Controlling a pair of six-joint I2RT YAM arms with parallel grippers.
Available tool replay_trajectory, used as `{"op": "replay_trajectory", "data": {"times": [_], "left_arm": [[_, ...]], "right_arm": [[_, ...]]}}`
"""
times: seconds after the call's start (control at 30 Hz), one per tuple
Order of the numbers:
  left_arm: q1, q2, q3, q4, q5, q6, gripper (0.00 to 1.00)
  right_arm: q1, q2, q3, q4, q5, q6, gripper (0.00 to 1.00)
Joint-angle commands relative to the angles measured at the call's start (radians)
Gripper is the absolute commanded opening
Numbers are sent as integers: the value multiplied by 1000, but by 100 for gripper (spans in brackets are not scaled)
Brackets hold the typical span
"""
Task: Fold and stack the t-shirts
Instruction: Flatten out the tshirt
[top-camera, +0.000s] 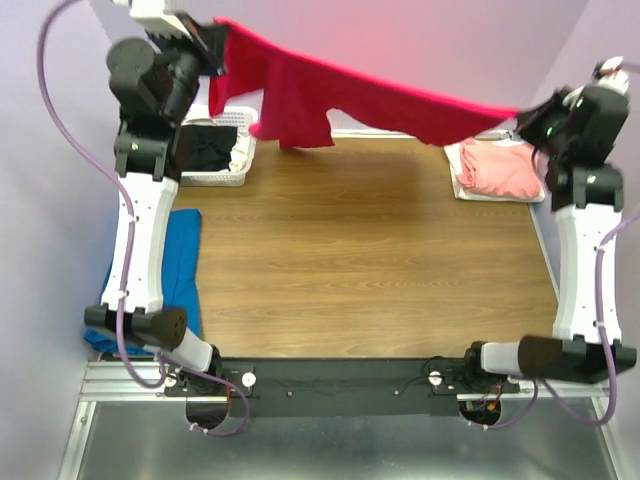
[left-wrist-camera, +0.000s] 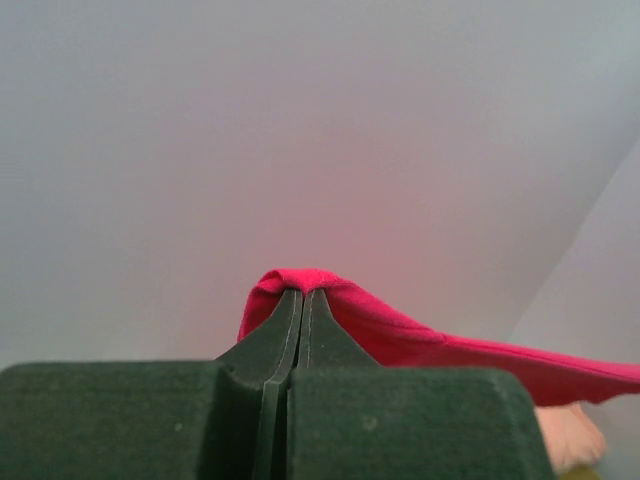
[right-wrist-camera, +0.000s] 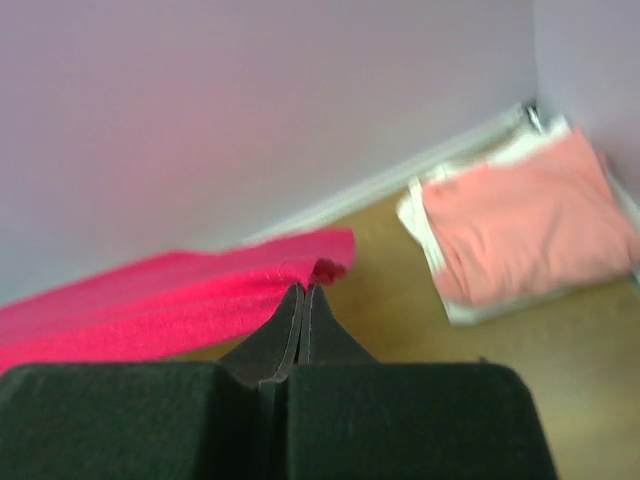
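A crimson-red t-shirt (top-camera: 330, 95) hangs stretched in the air across the far side of the table. My left gripper (top-camera: 218, 45) is shut on its left end, high at the far left. In the left wrist view the red cloth (left-wrist-camera: 300, 280) wraps over the closed gripper (left-wrist-camera: 303, 292). My right gripper (top-camera: 520, 115) is shut on the shirt's right end, lower at the far right. In the right wrist view the red edge (right-wrist-camera: 200, 295) is pinched at the closed gripper (right-wrist-camera: 303, 288). A folded salmon-pink t-shirt (top-camera: 497, 168) lies on a white one (top-camera: 462, 170) at the far right.
A white lattice basket (top-camera: 235, 160) with dark clothing (top-camera: 205, 148) stands at the far left. A blue cloth (top-camera: 180, 265) lies along the table's left edge. The wooden table (top-camera: 370, 260) is ringed by lavender walls. The folded pink stack (right-wrist-camera: 520, 230) also appears in the right wrist view.
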Motion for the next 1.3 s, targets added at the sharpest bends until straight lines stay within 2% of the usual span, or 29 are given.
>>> {"op": "replay_trajectory", "data": {"times": [0.0, 0.07, 0.1, 0.23, 0.3, 0.4, 0.63, 0.67, 0.8, 0.83, 0.87, 0.93, 0.97, 1.13, 1.27], "left_arm": [[-72, -108, -371, -111, -74, 86, 0], [-130, -162, -513, -176, -150, 38, 0], [-144, -173, -653, -197, -149, 9, 0], [-254, -245, -987, -267, -128, -100, 0], [-290, -289, -1119, -319, -125, -142, 0], [-295, -332, -1213, -381, -120, -156, 0], [-311, -296, -1285, -376, -86, -125, 0], [-318, -286, -1287, -381, -91, -124, 3], [-322, -297, -1276, -416, -155, -119, 25], [-322, -303, -1270, -425, -171, -122, 37], [-322, -308, -1261, -442, -210, -119, 45], [-322, -308, -1230, -457, -235, -125, 57], [-322, -302, -1221, -465, -256, -128, 60], [-316, -225, -1176, -454, -361, -176, 61], [-276, -113, -1147, -379, -388, -206, 59]], "right_arm": [[-10, -126, -465, -32, 7, 46, 1], [-10, -166, -609, -54, -1, 106, 1], [-10, -202, -746, -64, -31, 129, 1], [-10, -275, -980, -132, -75, 241, 1], [-10, -291, -1020, -169, -38, 266, 1], [-10, -276, -1022, -227, 65, 287, 1], [-10, -155, -924, -310, 238, 324, 1], [-10, -147, -919, -313, 254, 331, 1], [-10, -131, -909, -316, 294, 342, 1], [-10, -123, -906, -315, 300, 339, 1], [-12, -115, -903, -316, 301, 338, 1], [-10, -98, -896, -315, 301, 338, 1], [-10, -95, -893, -313, 303, 338, 1], [-10, -88, -884, -302, 295, 333, 1], [-10, -91, -884, -301, 294, 329, 1]]}}
